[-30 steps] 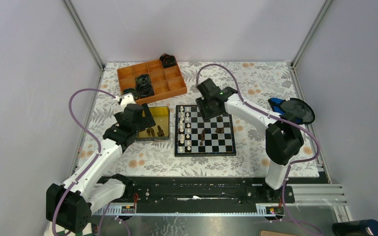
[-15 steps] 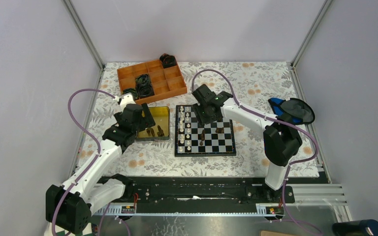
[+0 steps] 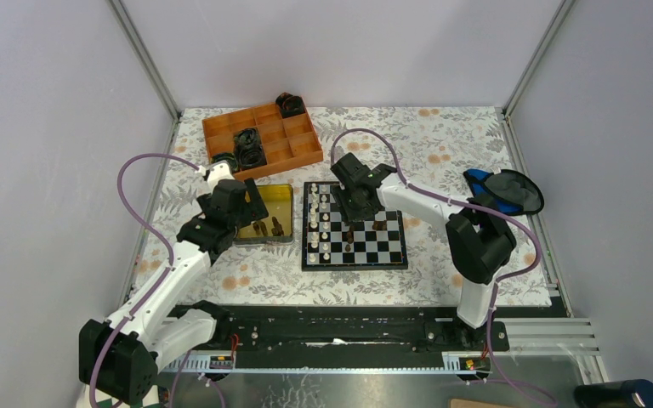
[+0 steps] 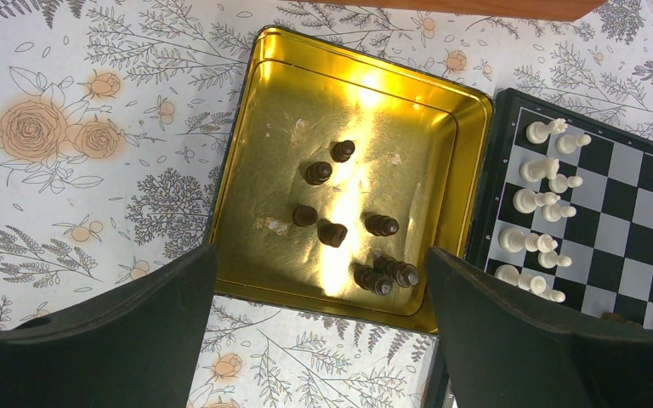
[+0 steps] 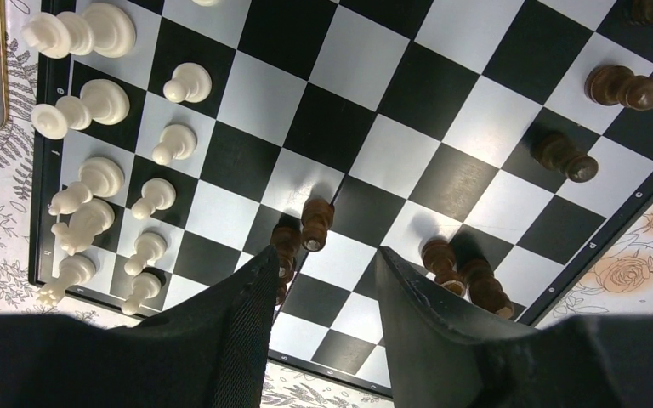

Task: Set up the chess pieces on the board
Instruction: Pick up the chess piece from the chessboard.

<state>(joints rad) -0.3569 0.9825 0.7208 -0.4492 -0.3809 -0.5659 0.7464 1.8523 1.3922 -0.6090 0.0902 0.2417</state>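
Note:
The board (image 3: 391, 246) lies mid-table, with white chess pieces (image 3: 319, 223) in two columns along its left side and a few dark ones (image 3: 380, 224) on the right half. My right gripper (image 3: 353, 200) hovers over the board. In the right wrist view it (image 5: 327, 255) is open and holds nothing. Two dark pieces (image 5: 315, 223) stand just off its left finger, one partly hidden behind it. Several dark pieces (image 4: 332, 231) lie in a gold tin (image 4: 408, 127). My left gripper (image 4: 320, 255) is wide open above the tin's left edge.
An orange compartment tray (image 3: 298, 149) with black coiled objects (image 3: 247, 144) sits behind the tin (image 3: 279, 197). A blue and black object (image 3: 502, 191) lies at the right, beside the right arm. A floral cloth covers the table.
My right gripper has moved a little toward the board's near side and come down lower. The left arm has not moved.

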